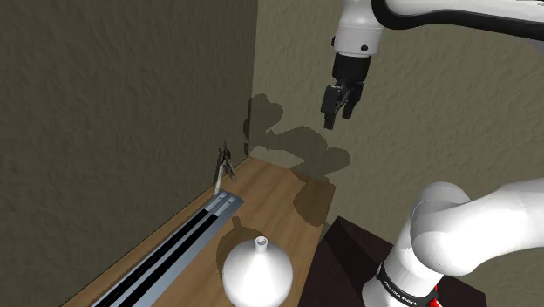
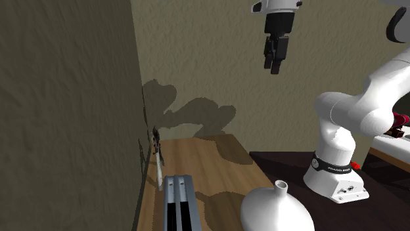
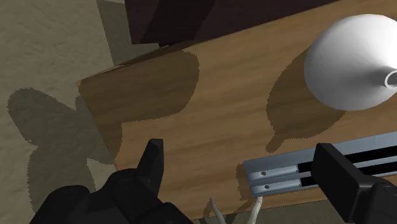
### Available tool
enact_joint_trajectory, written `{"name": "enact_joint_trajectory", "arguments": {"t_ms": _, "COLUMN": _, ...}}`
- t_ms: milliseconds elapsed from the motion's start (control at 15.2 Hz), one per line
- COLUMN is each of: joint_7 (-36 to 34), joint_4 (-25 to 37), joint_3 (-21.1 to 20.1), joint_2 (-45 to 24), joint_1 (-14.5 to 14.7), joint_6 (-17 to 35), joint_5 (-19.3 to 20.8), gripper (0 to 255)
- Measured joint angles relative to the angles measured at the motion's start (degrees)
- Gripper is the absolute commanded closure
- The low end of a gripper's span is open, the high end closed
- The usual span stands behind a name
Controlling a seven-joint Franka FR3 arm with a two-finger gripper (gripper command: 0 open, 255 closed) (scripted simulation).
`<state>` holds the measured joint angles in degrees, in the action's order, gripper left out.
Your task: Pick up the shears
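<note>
Claw (image 1: 338, 118) released, empty, high up; well below it, shears (image 1: 223, 169) at the wall (image 1: 131, 87), 1 grey rail (image 1: 179, 249), 1 white vase (image 1: 256, 275) nearby.

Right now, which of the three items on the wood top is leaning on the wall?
The shears: they stand propped against the wall. The grey rail lies flat and the white vase stands free of it.
</note>
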<state>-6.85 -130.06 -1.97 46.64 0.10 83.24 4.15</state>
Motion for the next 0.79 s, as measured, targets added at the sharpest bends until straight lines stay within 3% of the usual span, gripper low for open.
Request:
{"name": "enact_joint_trajectory", "arguments": {"t_ms": 264, "joint_7": -4.15, "joint_4": -2.05, "joint_3": -2.09, "joint_2": -1.28, "joint_1": -0.65, "joint_6": 4.04, "joint_5": -0.83, "gripper": 0}}
{"name": "enact_joint_trajectory", "arguments": {"t_ms": 792, "joint_7": -20.67, "joint_4": -5.6, "joint_3": -10.31, "joint_2": -10.61, "joint_1": -3.7, "joint_6": 19.59, "joint_5": -2.05, "gripper": 0}}
